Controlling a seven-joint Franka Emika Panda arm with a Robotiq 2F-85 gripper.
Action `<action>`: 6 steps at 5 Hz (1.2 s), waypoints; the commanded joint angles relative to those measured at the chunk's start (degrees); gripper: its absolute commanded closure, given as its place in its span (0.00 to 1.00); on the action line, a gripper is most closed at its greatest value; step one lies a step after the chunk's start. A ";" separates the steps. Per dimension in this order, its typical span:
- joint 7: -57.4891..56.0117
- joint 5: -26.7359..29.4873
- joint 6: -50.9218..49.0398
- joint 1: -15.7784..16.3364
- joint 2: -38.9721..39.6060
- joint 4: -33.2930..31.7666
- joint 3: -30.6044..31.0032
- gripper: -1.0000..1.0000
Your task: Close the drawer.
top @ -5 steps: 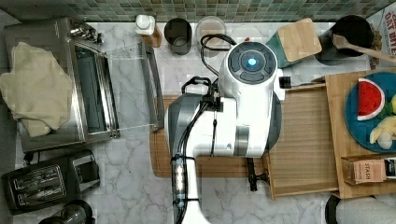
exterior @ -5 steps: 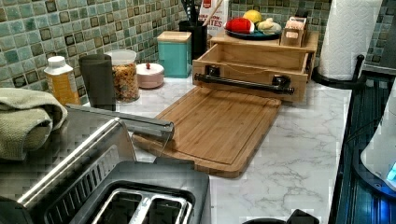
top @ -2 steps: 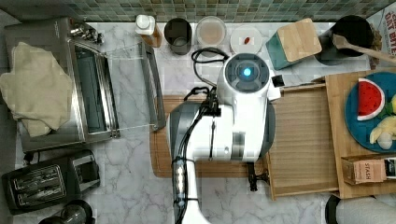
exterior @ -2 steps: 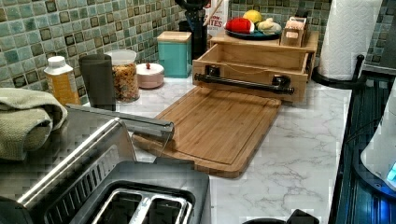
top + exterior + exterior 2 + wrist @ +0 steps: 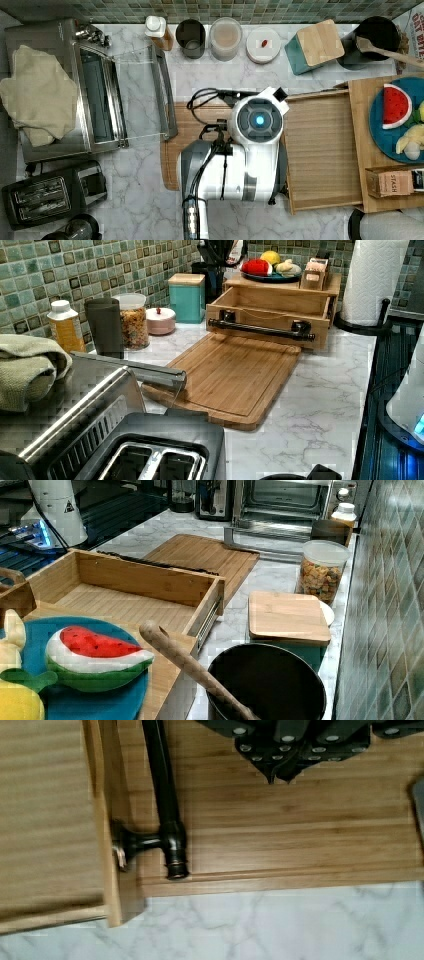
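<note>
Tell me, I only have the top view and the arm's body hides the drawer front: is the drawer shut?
Observer: No. In the left view the drawer stands pulled out, its front at the far end of the cutting board.
Operator: Is the handle being touched?
Observer: No. In the wrist view the black handle is free; the gripper hangs beside it, over the board.
Operator: Anything inside the drawer?
Observer: The right view shows its ribbed floor bare.

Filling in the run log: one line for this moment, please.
light-wood bamboo drawer: open | black metal handle: untouched | gripper: over bamboo cutting board, beside handle
</note>
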 commanded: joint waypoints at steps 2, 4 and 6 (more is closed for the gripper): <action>-6.94 -3.41 14.44 -0.29 6.05 -10.97 -0.60 1.00; -5.69 -0.32 16.20 4.64 3.97 -17.18 -5.95 1.00; -6.06 -6.99 18.67 0.24 0.95 -20.02 -6.03 1.00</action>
